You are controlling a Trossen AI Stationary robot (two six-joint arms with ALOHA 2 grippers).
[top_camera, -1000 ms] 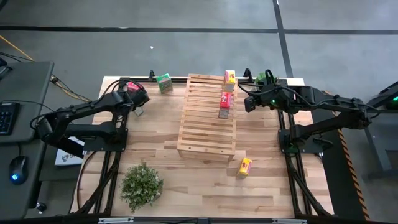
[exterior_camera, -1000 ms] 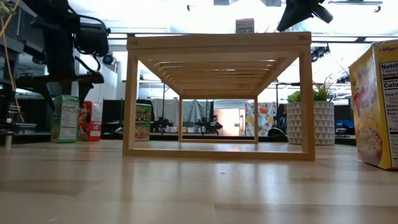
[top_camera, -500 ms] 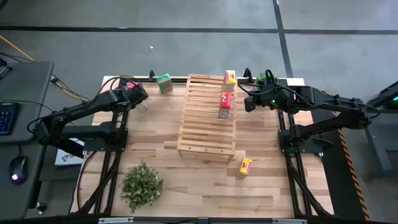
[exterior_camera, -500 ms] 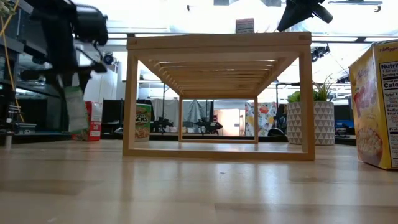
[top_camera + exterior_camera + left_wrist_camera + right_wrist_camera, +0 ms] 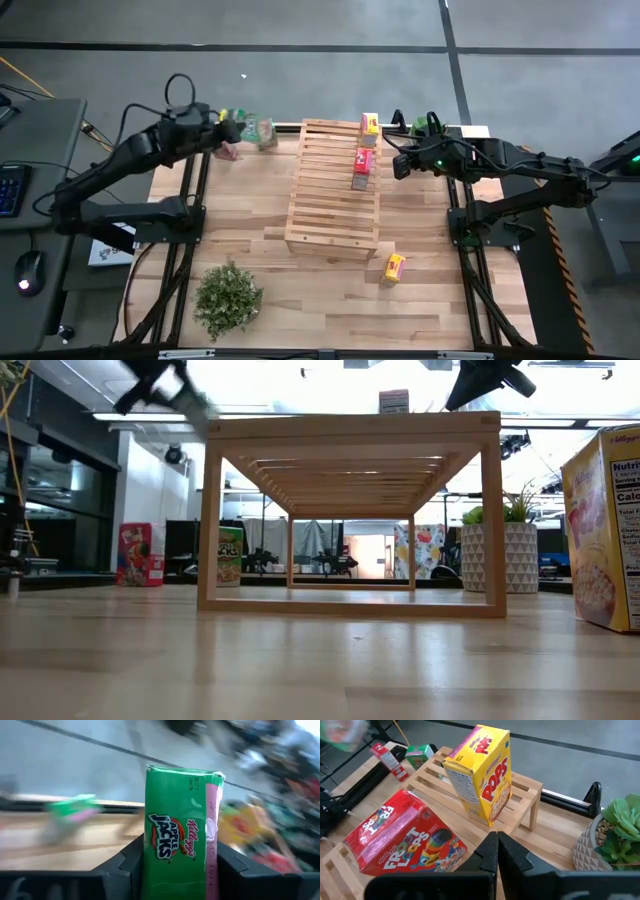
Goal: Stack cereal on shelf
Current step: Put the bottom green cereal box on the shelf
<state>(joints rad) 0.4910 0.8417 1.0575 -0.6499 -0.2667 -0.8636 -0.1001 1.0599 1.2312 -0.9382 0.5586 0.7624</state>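
My left gripper [image 5: 228, 130] [image 5: 176, 857] is raised over the table's far left part, shut on a green cereal box [image 5: 176, 825] [image 5: 243, 125]. It shows blurred in the low view, high at the left [image 5: 165, 385]. The light-wood slatted shelf [image 5: 333, 190] [image 5: 350, 510] stands mid-table. On its top, a yellow box [image 5: 480, 772] [image 5: 370, 124] and a pink-red box [image 5: 407, 837] [image 5: 363, 165] stand upright. My right gripper [image 5: 398, 165] [image 5: 497, 851] hovers shut beside the shelf's far right corner. A second green box [image 5: 265, 133], a pink-red box [image 5: 138, 555] and a yellow box [image 5: 395, 267] rest on the table. My left gripper pinches the green box between its two fingers [image 5: 129, 857], one on each side of the box's lower part [image 5: 152, 862]. The narrow top end faces the wrist camera and most of the box sticks out past the fingers. The box is lifted clear of the table.
A leafy plant [image 5: 228, 297] sits at the table's near left. A potted plant [image 5: 615, 827] [image 5: 420, 125] stands by the far right corner, close to my right gripper. Bare planks lie left and right of the shelf. The near yellow box [image 5: 605, 530] looms at the low view's right.
My left gripper has risen from table level to above the shelf's top, shifting toward the far edge and the shelf. The green box, standing on the table a second ago, tipped, left the table and now rides high in the gripper.
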